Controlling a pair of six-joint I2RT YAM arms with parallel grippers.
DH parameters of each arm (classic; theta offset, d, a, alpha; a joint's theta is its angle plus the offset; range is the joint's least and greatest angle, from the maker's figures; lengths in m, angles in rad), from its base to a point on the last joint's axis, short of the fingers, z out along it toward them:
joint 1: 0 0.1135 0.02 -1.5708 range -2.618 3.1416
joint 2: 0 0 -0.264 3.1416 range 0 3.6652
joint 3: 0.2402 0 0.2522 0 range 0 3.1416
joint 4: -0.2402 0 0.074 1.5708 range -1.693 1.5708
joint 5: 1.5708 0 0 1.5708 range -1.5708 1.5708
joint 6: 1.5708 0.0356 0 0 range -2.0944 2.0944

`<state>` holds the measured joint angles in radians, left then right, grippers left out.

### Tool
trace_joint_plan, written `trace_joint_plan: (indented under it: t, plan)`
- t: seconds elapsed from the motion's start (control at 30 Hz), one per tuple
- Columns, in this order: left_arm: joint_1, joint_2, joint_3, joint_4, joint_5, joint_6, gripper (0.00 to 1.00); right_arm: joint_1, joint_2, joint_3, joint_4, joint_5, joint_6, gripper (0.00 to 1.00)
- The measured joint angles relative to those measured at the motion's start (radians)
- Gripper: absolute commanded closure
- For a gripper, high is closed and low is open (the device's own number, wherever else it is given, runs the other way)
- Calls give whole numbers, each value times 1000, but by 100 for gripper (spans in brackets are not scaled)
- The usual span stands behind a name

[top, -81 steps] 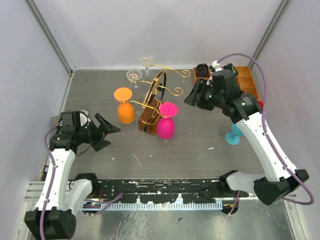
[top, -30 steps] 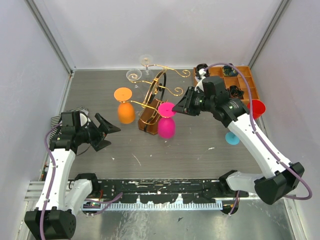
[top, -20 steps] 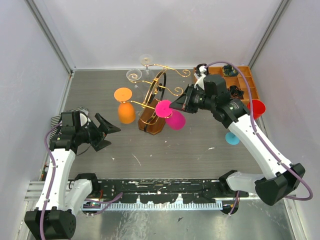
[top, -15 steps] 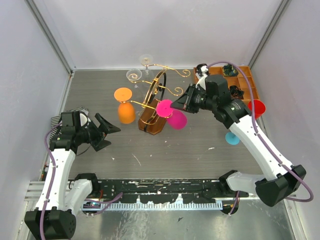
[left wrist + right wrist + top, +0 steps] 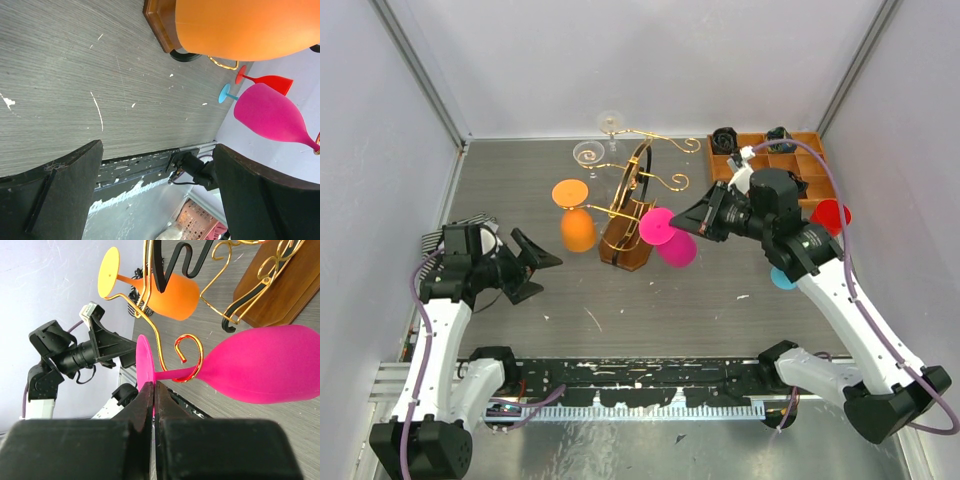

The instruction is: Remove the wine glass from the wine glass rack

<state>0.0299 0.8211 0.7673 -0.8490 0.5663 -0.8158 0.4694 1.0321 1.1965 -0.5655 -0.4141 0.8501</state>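
- Got the right tool clamped down on the thin rim of the pink wine glass foot, fingers all but touching with only the disc between. Sensible place to grab: flat, sticking out, free of the wire.
- Not off the wine glass rack yet. Can see the stem threaded through a gold scroll loop in the right wrist view, bowl tipped out toward the right arm and hanging clear of the surface as far as can be told.
- Probably mid-slide, judging by that tilt. Needs walking the stem round to the open end of the curl, not yanking straight, or risks dragging the whole rack along.
- Left tool sitting idle, spread wide open, holding nothing, well apart from the rack.
- Material-wise: matte opaque pink, smooth teardrop bowl, skinny stem, round flat foot. Looks like plastic, can't swear to it.
- Rack: thin shiny gold wire full of curls, a dark arched hoop, glossy brown octagonal wood base.
- Also spotting an orange glass hung upside down on the rack's other side, same shape. Grey wood-grain surface, scuffed with white flecks.
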Motion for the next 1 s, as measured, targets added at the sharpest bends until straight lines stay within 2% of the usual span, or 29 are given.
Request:
trace_joint_plan:
  t: [0.37, 0.57, 0.67, 0.77, 0.87, 1.0]
  plan:
    - [0, -1, -6, 0, 2, 0, 2, 38, 97, -4, 84, -13, 25, 99]
    - [0, -1, -6, -2, 1, 4, 2, 35, 200, 94, 80, 6, 6, 99]
    - [0, -1, -6, -6, 0, 8, 2, 1, 201, 126, 78, 0, -11, 99]
    - [0, -1, -6, -10, 0, 14, 2, -83, 181, 137, 63, -15, -30, 99]
    - [0, -1, -6, -10, 0, 20, 2, -186, 140, 137, 2, -34, -58, 99]
    - [0, -1, -6, -10, 1, 23, 2, -235, 64, 137, -107, -32, -107, 99]
